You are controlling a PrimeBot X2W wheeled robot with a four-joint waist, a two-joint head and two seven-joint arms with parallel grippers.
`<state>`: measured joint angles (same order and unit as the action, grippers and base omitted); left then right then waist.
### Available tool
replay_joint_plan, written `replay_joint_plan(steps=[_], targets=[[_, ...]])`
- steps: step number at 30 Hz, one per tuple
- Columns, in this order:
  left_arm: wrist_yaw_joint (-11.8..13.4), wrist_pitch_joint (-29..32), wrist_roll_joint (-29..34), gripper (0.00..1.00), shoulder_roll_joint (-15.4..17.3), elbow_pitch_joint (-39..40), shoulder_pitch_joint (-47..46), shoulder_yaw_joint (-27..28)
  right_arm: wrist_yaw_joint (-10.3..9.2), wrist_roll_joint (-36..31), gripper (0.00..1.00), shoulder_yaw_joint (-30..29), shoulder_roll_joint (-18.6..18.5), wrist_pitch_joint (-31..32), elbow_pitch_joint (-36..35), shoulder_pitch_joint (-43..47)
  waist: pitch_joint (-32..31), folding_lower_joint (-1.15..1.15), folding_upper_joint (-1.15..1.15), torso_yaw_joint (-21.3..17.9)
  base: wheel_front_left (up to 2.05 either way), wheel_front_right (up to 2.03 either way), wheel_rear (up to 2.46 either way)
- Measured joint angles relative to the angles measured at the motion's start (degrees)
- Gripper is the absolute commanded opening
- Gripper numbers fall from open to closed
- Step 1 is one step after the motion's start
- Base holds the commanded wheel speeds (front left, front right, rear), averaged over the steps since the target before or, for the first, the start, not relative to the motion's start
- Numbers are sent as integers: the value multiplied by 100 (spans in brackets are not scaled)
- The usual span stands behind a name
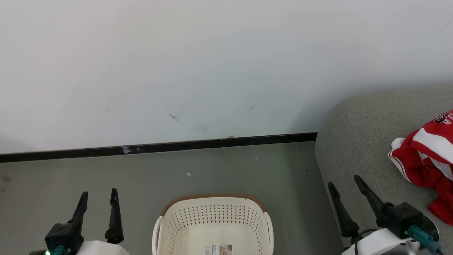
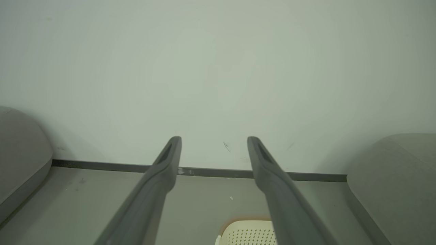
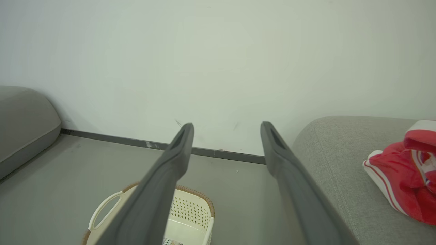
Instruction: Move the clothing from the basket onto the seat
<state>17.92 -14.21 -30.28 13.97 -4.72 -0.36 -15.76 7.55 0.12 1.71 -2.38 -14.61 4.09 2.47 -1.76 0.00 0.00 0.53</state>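
At the right edge the clothing (image 1: 424,159) lies on the seat (image 1: 354,141), the basket (image 1: 212,219) at bottom middle looks bare, and the left claw (image 1: 99,193) and right claw (image 1: 344,181) are spread wide holding nothing, so I'd peek at the basket's hidden near end

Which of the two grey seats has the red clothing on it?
The seat right of the basket, beside the right gripper: red-and-white clothing lies on its cushion. The other seat stands far left of the basket.
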Motion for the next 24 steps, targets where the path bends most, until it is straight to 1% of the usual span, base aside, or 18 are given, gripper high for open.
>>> replay_joint_plan(steps=[6, 8, 20, 21, 24], targets=[[-1, 0, 8, 100, 5, 0, 34, -8, 0, 235, 100, 15, 0, 0, -85, 119, -13, 0, 0, -42, 0, 0, 0], [-35, 0, 12, 100, 13, -2, 76, -18, 0, 282, 100, 14, 0, 0, -153, 119, -17, 0, 0, -52, 0, 0, 0], [-103, 0, 69, 100, 56, -3, 91, -105, 0, 352, 100, -41, 1, 0, -268, 224, 1, 0, 0, -66, 0, 0, 0], [-113, 0, 80, 0, 65, -3, 91, -110, 0, 352, 0, -48, 1, 0, -288, 226, 4, 0, 0, -62, 0, 0, 0], [-119, 9, 81, 0, -18, -148, 122, -165, 0, 349, 0, -40, 29, 2, -151, 260, 8, 0, 0, -61, 0, 0, 0]])
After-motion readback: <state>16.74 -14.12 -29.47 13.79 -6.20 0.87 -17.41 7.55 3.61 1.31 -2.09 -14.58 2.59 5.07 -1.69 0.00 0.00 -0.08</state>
